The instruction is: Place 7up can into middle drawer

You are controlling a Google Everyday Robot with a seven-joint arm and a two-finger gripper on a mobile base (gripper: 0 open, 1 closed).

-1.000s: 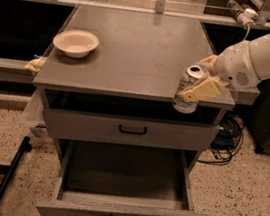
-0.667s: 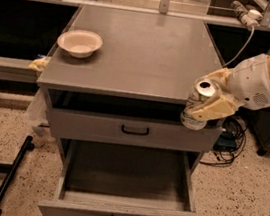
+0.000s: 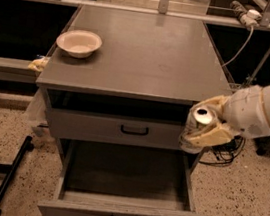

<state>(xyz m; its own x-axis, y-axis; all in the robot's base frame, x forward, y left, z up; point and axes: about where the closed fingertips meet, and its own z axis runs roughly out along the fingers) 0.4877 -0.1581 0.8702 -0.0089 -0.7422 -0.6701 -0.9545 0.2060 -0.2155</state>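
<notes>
**While the Drawer Stands Open, the Can Hangs Off the Bench's Front Corner**

As the white arm [image 3: 268, 110] reaches in from the right, its gripper [image 3: 197, 122] is closed around the 7up can [image 3: 203, 115]. One cream finger lies over the far side of the can and the other presses along its near, lower side. The jaws are only as far apart as the can is wide. The can is held clear of every surface, roughly upright, with its shiny pull-tab top facing up.

It hangs just off the front right corner of the bench [image 3: 148, 51], level with the right end of the upper drawer [image 3: 96, 127]. Below it is the right side of the middle drawer [image 3: 84, 212], which is pulled well out with its tray bare. The can is not inside it.

No lettering on the can can be read from here, since the fingers cover most of its side. I can see no other writing.

Against a moment ago, the can has come down. Its top was then above the bench's front edge and now sits below that edge, in front of the upper drawer. The cream bowl [image 3: 79, 43] has stayed at the bench's back left. The middle drawer is as far out as before.
</notes>
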